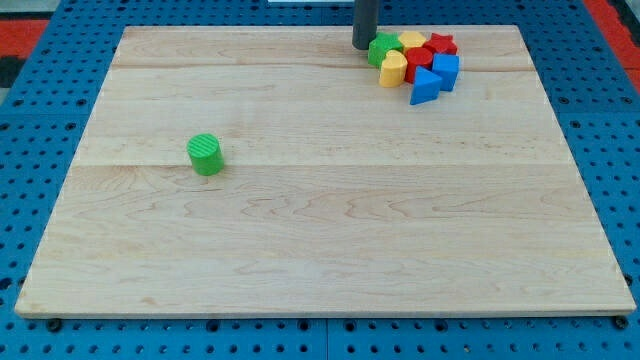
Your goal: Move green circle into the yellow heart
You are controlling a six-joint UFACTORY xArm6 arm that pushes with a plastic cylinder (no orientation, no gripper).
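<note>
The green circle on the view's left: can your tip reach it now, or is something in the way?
Probably yes. My tip sits at the view's top beside the block cluster, touching or nearly touching a green block. Only bare board lies between it and the green circle.

A pale wooden board (330,230) was laid on a blue perforated surface (30,150); red areas (20,35) were seen at the upper corners.
</note>
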